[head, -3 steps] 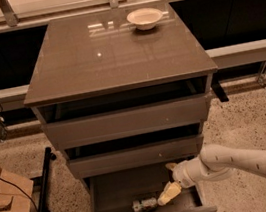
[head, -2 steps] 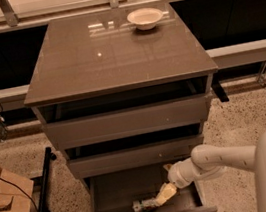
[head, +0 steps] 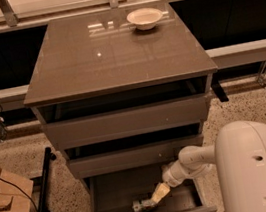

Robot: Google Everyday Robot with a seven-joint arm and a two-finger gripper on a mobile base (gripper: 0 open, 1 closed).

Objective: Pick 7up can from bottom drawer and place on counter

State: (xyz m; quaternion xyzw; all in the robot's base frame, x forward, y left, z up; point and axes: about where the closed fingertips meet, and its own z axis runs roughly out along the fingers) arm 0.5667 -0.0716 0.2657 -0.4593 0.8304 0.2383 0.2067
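The bottom drawer [head: 112, 195] is pulled out, and the 7up can [head: 139, 208] lies on its side near the drawer's front. My gripper [head: 156, 197] reaches down into the drawer from the right. Its tan tip is against the right end of the can. The white arm [head: 243, 160] fills the lower right of the view. The glossy grey-brown counter [head: 109, 56] tops the cabinet above.
A white bowl [head: 144, 18] sits at the back right of the counter. The two upper drawers [head: 125, 122] are slightly open. A cardboard box [head: 5, 205] and a black bar [head: 44, 181] lie on the floor at the left. A bench rail [head: 245, 51] runs behind.
My gripper has moved left and lower inside the bottom drawer, up to the can. The arm has swung further into view at the right. The can has not visibly moved.
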